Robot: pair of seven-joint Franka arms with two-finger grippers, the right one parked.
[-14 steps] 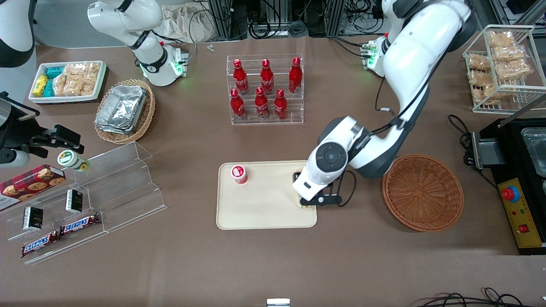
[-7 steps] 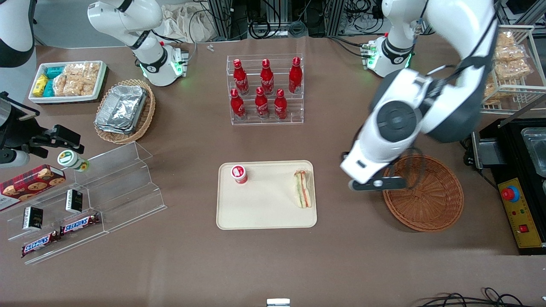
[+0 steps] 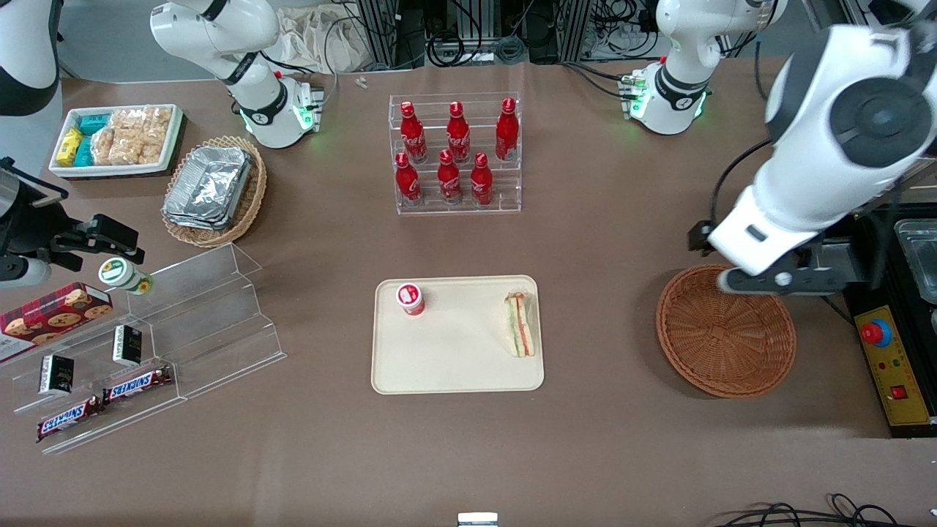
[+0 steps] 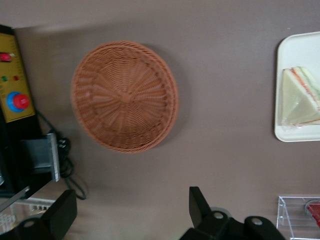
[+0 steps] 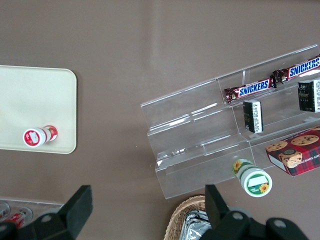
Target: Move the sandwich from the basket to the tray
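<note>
Front view, L to R: small red-and-white cup [image 3: 411, 298] and clear-wrapped triangular wedge sandwich [image 3: 519, 323] lie on flat cream-beige plastic tray [image 3: 454, 366]. Round reddish-brown wicker basket [image 3: 725, 331] sits apart, twd working arm's end of brown surface [image 3: 600, 241]. End effector [image 3: 761, 280] hangs above basket's rim, fingers spread w/ nothing between.

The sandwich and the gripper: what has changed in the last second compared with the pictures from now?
The gripper let go of the sandwich on the tray, rose, and swung away toward the working arm's end of the table. It is now open and empty above the rim of the basket. The sandwich, the small red-and-white cup and the basket stayed in place.
</note>
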